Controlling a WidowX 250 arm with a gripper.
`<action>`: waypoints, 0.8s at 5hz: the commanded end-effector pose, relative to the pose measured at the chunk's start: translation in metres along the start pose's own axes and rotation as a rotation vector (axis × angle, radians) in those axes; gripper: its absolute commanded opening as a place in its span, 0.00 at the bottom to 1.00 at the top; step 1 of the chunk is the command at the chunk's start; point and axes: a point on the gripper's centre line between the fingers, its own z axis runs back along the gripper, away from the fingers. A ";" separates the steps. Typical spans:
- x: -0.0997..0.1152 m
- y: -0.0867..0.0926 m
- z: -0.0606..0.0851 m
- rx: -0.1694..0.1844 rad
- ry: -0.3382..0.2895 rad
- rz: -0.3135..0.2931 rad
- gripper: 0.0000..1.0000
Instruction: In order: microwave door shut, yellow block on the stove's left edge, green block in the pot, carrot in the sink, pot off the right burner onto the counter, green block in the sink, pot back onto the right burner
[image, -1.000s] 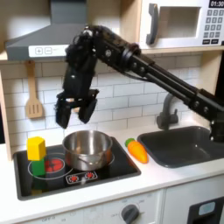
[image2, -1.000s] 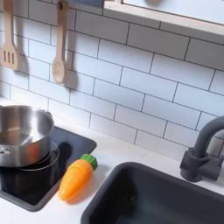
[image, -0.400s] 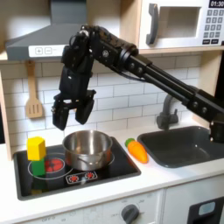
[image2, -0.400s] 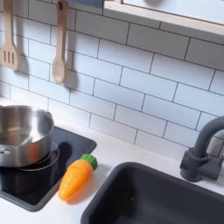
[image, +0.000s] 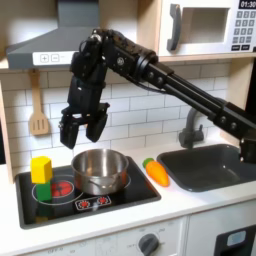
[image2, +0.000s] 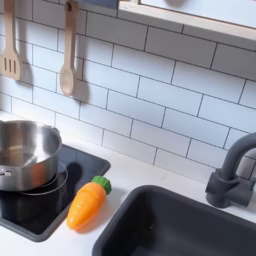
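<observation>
Gripper (image: 82, 130) poised above and to the right of yellow block (image: 41, 168), jaws wide and empty, presumably for lifting it off green block (image: 42, 187)

The white counter (image: 190, 200) carries a black stove (image: 130, 198) toward nine o'clock in the first exterior view and a dark sink (image: 215, 165) toward three o'clock. Between them the carrot (image: 157, 172) lies directly on the counter, leafy end toward twelve o'clock (in the second exterior view it (image2: 86, 203) sits just beside the stove's edge).
</observation>
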 end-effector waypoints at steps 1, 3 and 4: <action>0.012 -0.002 -0.007 0.025 0.015 0.042 1.00; 0.023 0.017 -0.026 0.057 0.013 0.044 1.00; 0.033 0.023 -0.032 0.067 0.004 0.081 1.00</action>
